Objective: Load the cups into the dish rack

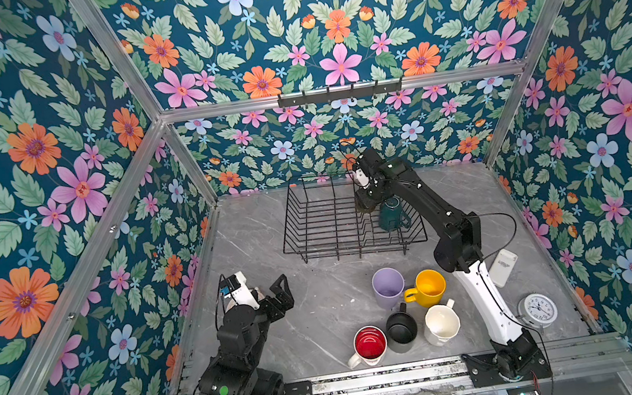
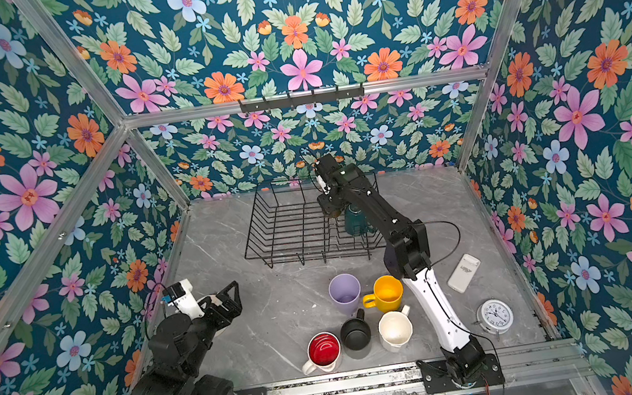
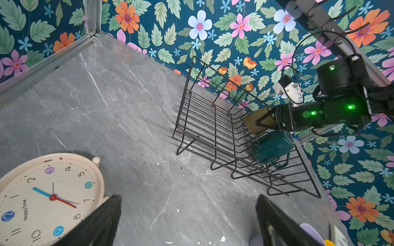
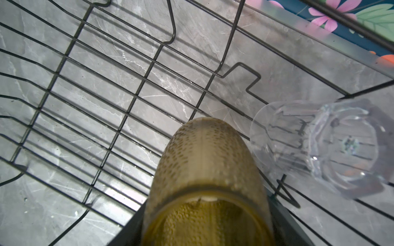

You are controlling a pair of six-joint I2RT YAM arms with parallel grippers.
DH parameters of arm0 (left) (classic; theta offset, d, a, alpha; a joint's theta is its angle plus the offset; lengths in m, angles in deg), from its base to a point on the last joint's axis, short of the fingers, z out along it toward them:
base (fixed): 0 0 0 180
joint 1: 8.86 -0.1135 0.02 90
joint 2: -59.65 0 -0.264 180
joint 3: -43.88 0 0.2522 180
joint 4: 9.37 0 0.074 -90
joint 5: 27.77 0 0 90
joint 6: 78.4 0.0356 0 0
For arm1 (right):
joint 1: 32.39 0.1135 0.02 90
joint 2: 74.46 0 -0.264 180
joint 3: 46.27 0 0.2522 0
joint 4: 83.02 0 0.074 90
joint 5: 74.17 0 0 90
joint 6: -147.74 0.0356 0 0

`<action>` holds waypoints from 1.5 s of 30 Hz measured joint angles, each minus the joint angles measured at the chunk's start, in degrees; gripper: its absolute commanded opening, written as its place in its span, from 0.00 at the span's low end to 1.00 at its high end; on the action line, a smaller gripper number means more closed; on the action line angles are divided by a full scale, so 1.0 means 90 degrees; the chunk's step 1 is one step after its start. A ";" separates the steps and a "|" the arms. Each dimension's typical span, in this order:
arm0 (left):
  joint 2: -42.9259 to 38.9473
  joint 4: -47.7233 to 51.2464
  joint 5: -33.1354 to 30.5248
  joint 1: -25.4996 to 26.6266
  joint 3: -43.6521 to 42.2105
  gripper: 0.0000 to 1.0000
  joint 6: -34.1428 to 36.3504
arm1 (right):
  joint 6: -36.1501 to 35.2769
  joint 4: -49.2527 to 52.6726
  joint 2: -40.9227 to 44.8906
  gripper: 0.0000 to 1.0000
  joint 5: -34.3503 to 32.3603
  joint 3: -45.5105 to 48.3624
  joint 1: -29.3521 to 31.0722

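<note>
in both top views your right gripper (image 1: 363, 199) is over the right end of the dish rack (image 1: 310, 228), closed round the olive tumbler (image 1: 367, 208), with the dark green mug (image 1: 390, 216) just beside it inside the rack. 5 cups wait on the table near you: lilac tumbler (image 1: 388, 287), yellow mug (image 1: 429, 286), black mug (image 1: 401, 328), cream mug (image 1: 442, 323) and white red-lined mug (image 1: 370, 344). your left gripper (image 1: 277, 292) hangs well apart from them, fingers spread wide and empty.

the left wrist view gives you the side look the top views lack: the olive tumbler (image 3: 254, 124) juts out past the fingertips, above the rack wires and not yet resting on them. a round clock (image 3: 49, 198) sits beside the left fingers (image 3: 102, 223).

only the right wrist view shows the clear glass (image 4: 315, 147), standing upside down in the rack next to the tumbler's base; the arm hides it from above. the fingers clamp the wall near the mouth.

expect the tumbler to be stiff, light and breakable, its dimpled wall less slippery than plain glass. keep your hold on the wall and lower gently, clear of the glass.
</note>
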 measured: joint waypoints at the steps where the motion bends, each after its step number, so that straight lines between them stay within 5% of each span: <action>1: 0.0000 0.0000 0.0000 0.0000 0.0000 1.00 0.0000 | 0.0015 0.0017 0.0024 0.38 0.0000 0.0000 0.0000; 32: -0.0039 0.0000 0.0012 0.0000 -0.0029 1.00 -0.0027 | 0.0063 0.0170 0.0192 0.37 -0.0041 0.0556 0.0172; 45: -0.0017 -0.0002 0.0012 0.0000 -0.0056 1.00 -0.0027 | 0.0175 0.0168 0.0005 0.58 -0.0090 0.0435 0.0165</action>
